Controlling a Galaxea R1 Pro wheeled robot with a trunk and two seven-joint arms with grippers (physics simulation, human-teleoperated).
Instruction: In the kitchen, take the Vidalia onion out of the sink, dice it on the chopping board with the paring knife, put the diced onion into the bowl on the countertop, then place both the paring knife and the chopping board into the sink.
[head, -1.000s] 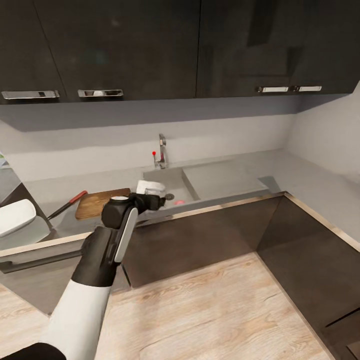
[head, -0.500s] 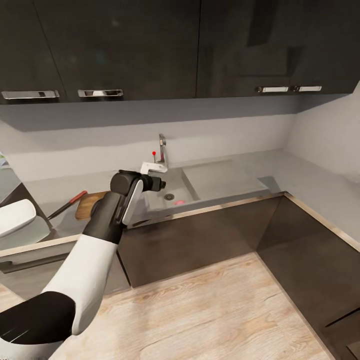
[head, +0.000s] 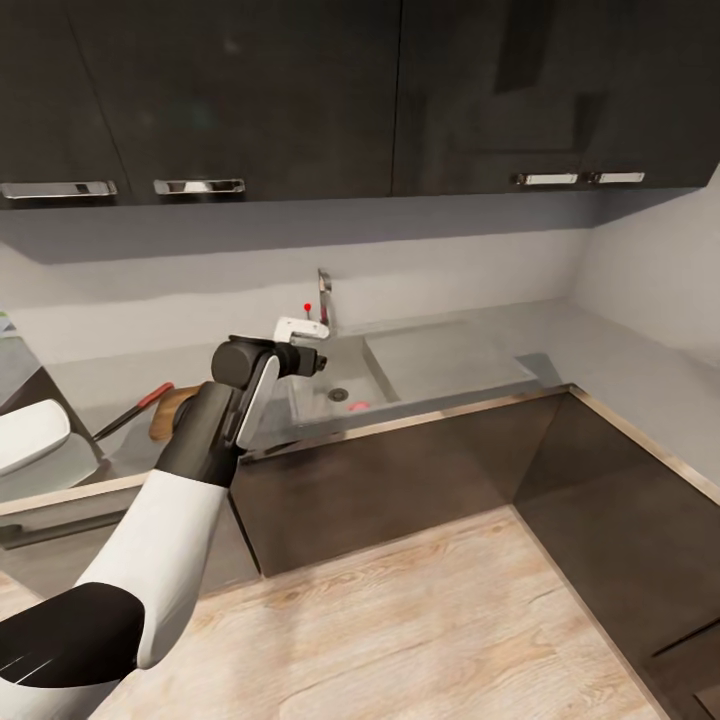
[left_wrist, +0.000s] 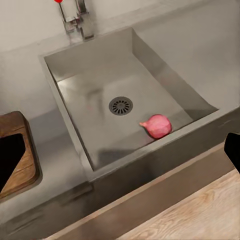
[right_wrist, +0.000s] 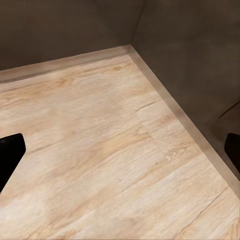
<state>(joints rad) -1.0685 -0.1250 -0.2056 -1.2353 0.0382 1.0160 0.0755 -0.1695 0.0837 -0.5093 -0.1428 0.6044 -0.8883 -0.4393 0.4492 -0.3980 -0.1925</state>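
Observation:
A pinkish-red Vidalia onion lies in the sink near the front wall, right of the round drain; the head view also has the onion in the sink. My left gripper hovers above the sink's left rim, open and empty, and the wrist view places the left gripper well above the onion. The chopping board lies left of the sink, partly hidden by my left arm. Left of it rests the red-handled paring knife. The white bowl sits at far left. My right gripper is open over wooden floor.
The chrome tap with its red knob stands behind the sink. A flat drainboard lies right of the basin. The countertop turns a corner along the right wall. Dark wall cabinets hang overhead.
My left arm has risen and swung away from the counter's front edge, carrying the gripper from beside the board's right end to above the sink's left rim. Nothing else moved.

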